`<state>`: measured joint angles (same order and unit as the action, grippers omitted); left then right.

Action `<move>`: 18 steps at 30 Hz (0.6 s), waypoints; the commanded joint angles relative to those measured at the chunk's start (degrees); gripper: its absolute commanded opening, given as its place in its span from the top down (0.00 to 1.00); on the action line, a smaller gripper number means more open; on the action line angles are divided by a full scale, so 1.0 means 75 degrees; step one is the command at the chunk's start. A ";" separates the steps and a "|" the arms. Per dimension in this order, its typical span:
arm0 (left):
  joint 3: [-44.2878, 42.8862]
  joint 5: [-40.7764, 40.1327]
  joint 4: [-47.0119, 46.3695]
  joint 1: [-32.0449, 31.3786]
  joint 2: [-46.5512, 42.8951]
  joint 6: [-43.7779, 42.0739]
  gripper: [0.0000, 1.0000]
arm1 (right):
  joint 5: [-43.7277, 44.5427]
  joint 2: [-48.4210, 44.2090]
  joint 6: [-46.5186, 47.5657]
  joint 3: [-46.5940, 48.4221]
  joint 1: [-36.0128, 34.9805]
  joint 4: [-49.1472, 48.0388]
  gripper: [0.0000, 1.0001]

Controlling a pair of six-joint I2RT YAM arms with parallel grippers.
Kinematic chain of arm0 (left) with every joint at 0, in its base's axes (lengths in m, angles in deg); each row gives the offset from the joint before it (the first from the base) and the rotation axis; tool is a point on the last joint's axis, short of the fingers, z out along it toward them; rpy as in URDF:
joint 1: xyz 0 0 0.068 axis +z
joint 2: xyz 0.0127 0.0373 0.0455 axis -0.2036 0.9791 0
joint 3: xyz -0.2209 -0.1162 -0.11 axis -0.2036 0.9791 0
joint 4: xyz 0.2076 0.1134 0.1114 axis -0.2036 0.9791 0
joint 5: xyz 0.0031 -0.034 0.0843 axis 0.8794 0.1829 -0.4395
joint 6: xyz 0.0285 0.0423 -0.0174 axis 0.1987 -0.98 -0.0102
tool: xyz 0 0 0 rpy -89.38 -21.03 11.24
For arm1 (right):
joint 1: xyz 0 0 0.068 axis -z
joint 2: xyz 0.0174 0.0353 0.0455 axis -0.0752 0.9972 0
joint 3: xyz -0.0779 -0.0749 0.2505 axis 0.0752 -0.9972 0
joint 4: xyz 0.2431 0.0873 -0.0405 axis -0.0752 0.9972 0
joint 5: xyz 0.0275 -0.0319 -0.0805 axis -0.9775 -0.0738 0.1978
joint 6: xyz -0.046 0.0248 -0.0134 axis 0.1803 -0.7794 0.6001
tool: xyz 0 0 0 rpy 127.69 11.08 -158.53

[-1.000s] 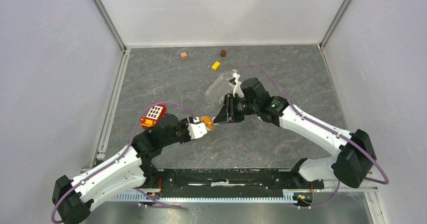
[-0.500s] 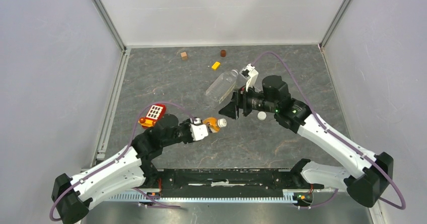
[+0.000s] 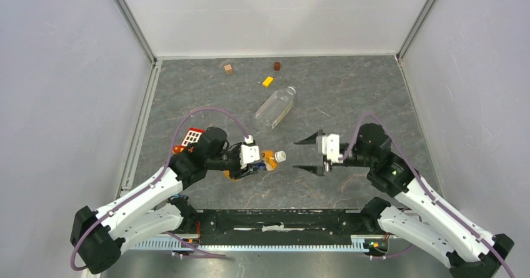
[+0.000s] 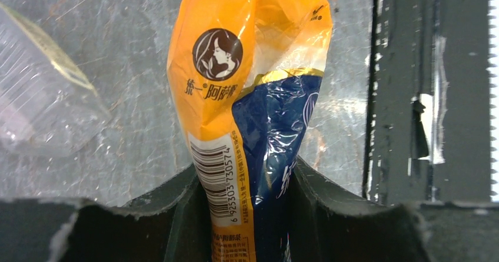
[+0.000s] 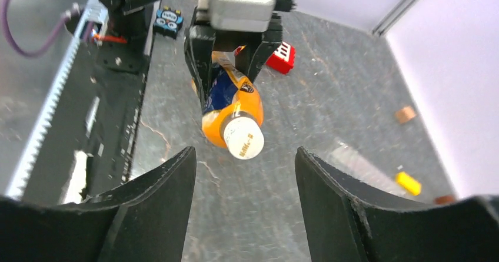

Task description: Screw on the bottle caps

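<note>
Seen from above, the left gripper is clamped on the orange bottle. Its white cap points at the right gripper, which is spread wide and empty close by. The clear bottle lies on the surface, well apart. The left wrist view shows the fingers pinching the bottle's blue label. The right wrist view looks between open jaws at the seated cap. This cap probably needs one closing twist; otherwise the clear bottle comes next.

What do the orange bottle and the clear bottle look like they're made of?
The orange bottle looks like thin plastic under a glossy printed film: it crinkles and glares. The clear bottle looks like transparent plastic, probably thin: the grey table shows through it.
</note>
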<state>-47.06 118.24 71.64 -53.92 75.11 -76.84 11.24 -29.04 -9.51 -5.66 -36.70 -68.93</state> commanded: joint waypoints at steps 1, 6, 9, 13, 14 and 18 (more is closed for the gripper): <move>-0.0514 0.1260 -0.0075 0.0057 0.0146 0.0423 0.98 | -0.0578 -0.0225 0.3171 -0.0193 -0.0003 0.0524 0.33; -0.0816 0.1532 0.0089 0.0057 0.0347 0.0227 0.97 | -0.0843 0.0315 0.4664 0.0451 -0.0004 0.1799 0.35; -0.1011 0.1584 0.0376 0.0051 0.0525 -0.0022 0.97 | -0.0919 0.0610 0.5155 0.0755 0.0003 0.2137 0.36; -0.1195 0.1621 0.0567 0.0057 0.0695 -0.0189 0.97 | -0.1099 0.0843 0.5415 0.0992 0.0002 0.2246 0.37; -0.1225 0.1615 0.0590 0.0057 0.0723 -0.0201 0.97 | -0.1114 0.0873 0.5439 0.1023 0.0005 0.2241 0.37; -0.1309 0.1630 0.0628 0.0057 0.0797 -0.0278 0.97 | -0.1076 0.0932 0.5556 0.1092 -0.0003 0.2275 0.38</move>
<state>-53.94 128.25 75.84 -53.70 80.60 -76.62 4.59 -22.35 28.28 -0.33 -36.70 -52.95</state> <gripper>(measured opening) 0.484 0.625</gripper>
